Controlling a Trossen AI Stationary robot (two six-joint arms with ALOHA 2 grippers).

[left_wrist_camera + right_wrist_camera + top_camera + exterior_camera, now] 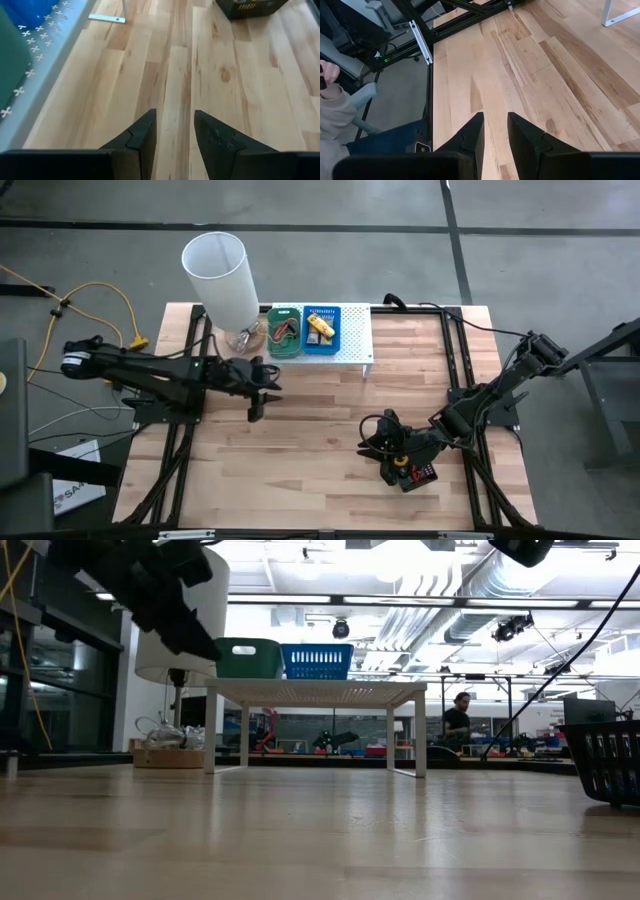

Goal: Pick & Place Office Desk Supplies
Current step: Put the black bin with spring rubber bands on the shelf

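Green tray (284, 332) and blue tray (321, 330) side by side on the white perforated shelf (356, 338) at the far edge of the desk (310, 430), touching or nearly so. In the green tray: thin coloured cords (287, 331), red and orange among them, tangled together. In the blue tray: yellow-and-white blocks (319, 328), lying loose; smaller contents too small to tell. Black tray (413, 469) well apart from the shelf, on the desk's near right part, holding something red and orange, not clear what.

White cylindrical lamp (223, 278) just left of the green tray, on a round base.

Left end effector (173, 131) above bare wood, left of the shelf's front, fingers (142, 135) parted by a narrow gap, gripping nothing. Right end effector (495, 131) beside the black tray over bare wood, fingers likewise slightly apart, empty.

Beyond the desk edge in the right wrist view: a person's sleeve (332, 107) and blue-clad leg.
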